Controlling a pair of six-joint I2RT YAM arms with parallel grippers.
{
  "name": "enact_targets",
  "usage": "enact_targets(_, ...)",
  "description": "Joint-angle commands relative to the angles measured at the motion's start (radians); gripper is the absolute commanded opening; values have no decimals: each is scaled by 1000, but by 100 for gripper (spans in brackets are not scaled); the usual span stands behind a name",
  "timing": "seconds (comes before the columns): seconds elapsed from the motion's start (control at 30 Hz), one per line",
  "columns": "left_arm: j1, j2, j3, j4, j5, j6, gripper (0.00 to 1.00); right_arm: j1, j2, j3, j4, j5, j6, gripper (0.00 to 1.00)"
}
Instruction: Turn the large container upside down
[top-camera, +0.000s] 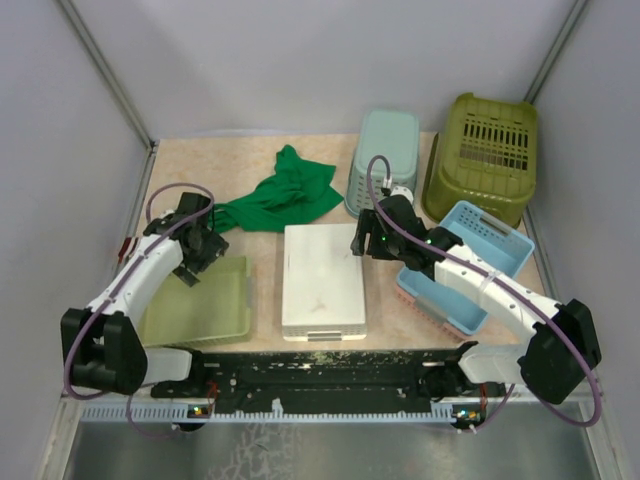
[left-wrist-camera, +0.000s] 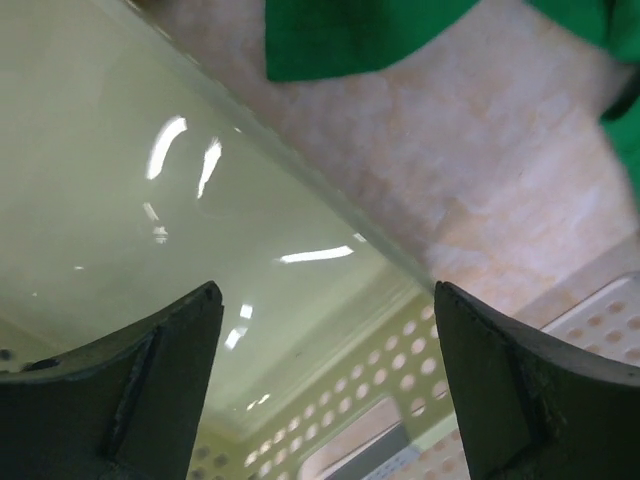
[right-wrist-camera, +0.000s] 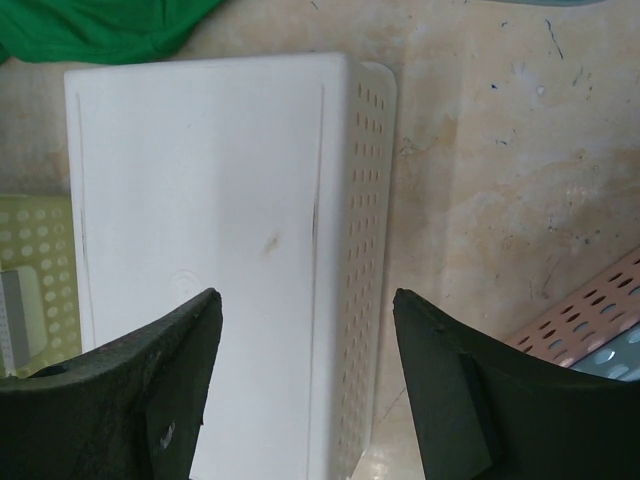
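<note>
Left gripper (left-wrist-camera: 325, 300) spread, empty, over light-green tray (top-camera: 205, 312); right gripper (right-wrist-camera: 305, 300) spread, empty, above white bin (right-wrist-camera: 200, 200). Large container (top-camera: 480, 150) back-right, well apart, slotted base apparently up already. Next: close left gripper at light-green tray.

Tub (top-camera: 482, 150) looking like matt olive plastic, slotted bottom. Tray (left-wrist-camera: 150, 200) gleaming glossy and smooth, catching light streaks; perforated plastic end. White box (right-wrist-camera: 200, 220) showing matt plastic, faintly scuffed, sides perforated. Cloth (top-camera: 285, 195) lying soft and creased, green fabric. Table (right-wrist-camera: 500, 200) showing smooth mottled beige surface, lightly scratched and speckled.
</note>
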Motion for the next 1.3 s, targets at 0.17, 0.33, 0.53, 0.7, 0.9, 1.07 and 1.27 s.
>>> enact_targets(0.17,21,86,-28,75,-6,-134,78,-5,-14,46,38,-41,-26,69)
enact_targets(0.33,22,127,-1,51,44,-128,60,-6,-21,41,31,-44,-27,69)
enact_targets(0.53,20,57,1,-1,36,-133,32,-6,-22,25,39,-34,-26,69)
enact_targets(0.7,16,-37,39,-100,25,-128,17,-6,-10,27,47,-31,-27,69)
enact_targets(0.9,-15,-134,193,-128,49,-63,0,-6,0,56,37,2,-46,69)
enact_targets(1.07,-51,-102,387,31,151,104,0,-9,-16,71,29,31,-46,69)
enact_targets(1.27,-51,-32,453,501,352,284,0,-9,-54,77,18,53,-41,69)
